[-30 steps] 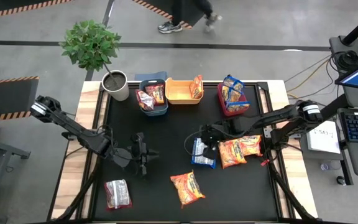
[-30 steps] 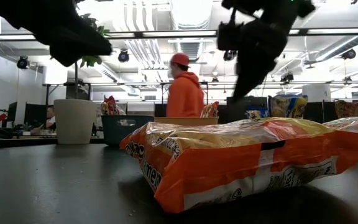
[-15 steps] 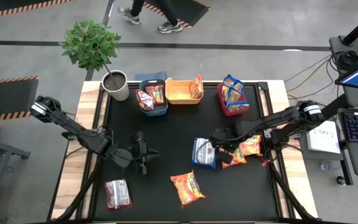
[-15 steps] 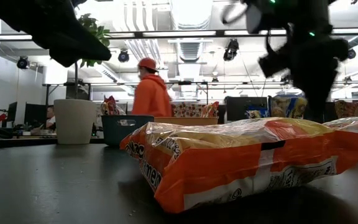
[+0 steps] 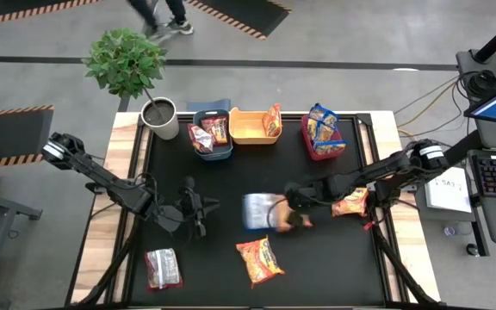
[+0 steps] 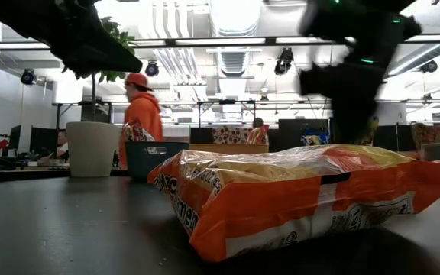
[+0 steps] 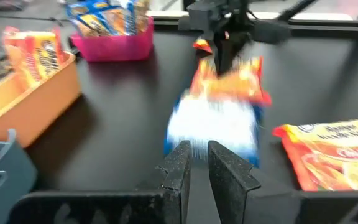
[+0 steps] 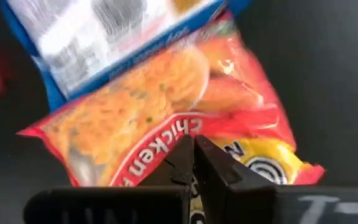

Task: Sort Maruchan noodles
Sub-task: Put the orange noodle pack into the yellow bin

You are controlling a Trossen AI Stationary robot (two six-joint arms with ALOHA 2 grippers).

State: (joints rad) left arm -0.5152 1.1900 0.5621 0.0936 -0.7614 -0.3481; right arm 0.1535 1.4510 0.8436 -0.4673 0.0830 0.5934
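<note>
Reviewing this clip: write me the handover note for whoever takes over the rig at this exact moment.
Right gripper: shut on an orange packet that has a blue packet with it, carrying both toward the centre of the table.
Left gripper: nearly closed, empty, waiting left of centre.
Done: packets already sit in the blue bin, yellow bin and red bin.
Left: those two packets, another orange packet by the right arm, the front orange packet and the dark red packet at front left.
</note>
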